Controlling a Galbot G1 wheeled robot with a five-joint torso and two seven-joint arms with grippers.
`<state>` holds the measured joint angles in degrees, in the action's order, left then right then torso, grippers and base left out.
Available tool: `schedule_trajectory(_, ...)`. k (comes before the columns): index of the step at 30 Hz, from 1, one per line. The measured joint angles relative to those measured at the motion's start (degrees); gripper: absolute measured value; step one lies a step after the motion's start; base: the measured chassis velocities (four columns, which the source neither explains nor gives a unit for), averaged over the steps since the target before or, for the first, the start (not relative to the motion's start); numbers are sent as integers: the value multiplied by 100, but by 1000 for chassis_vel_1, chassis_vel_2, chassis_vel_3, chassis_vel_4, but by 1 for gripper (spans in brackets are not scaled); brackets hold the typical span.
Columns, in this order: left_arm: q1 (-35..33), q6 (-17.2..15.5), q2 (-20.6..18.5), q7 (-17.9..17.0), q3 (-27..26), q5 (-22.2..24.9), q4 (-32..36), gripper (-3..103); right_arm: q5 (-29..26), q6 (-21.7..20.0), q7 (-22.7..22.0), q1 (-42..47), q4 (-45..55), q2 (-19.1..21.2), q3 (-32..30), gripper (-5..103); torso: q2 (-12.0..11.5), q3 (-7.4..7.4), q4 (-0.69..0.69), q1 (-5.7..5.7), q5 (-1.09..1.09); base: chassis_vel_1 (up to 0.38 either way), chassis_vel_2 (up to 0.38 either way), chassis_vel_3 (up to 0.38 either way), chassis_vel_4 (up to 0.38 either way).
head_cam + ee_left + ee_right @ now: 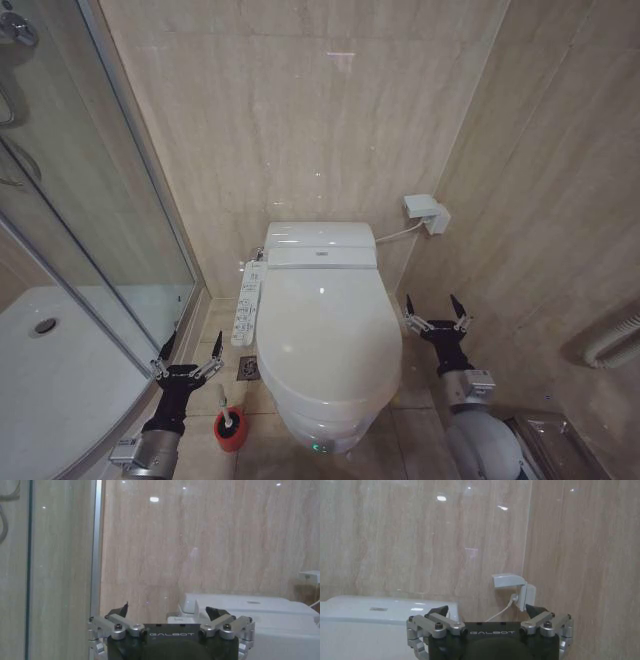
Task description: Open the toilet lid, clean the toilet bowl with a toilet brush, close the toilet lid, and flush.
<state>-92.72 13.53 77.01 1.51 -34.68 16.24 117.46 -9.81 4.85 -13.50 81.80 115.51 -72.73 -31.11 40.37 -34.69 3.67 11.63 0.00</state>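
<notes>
The glossy white toilet lid [325,335] lies shut over the toilet in the middle of the head view, hiding the toilet bowl. The toilet brush [227,412] stands in its small red holder cup [231,431] on the floor left of the toilet. My left gripper [188,353] hovers open just above and left of the brush, holding nothing. My right gripper [434,314] hangs open to the right of the lid, also holding nothing. Both wrist views show open fingers, the left gripper [171,612] and the right gripper [488,611], facing the beige wall.
A white control panel [247,304] sticks out along the toilet's left side. The tank [320,243] sits against the back wall. A glass shower enclosure [70,200] with a white tray [50,380] stands at left. A white wall socket [427,213] with a cable is at right.
</notes>
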Motion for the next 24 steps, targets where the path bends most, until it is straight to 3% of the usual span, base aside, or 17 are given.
schedule_trajectory(24,0,0,0,0,0,0,0,100,-6,0,-2,-9,-17,6,6,100,0,0,0,0,0,0,0,0,0)
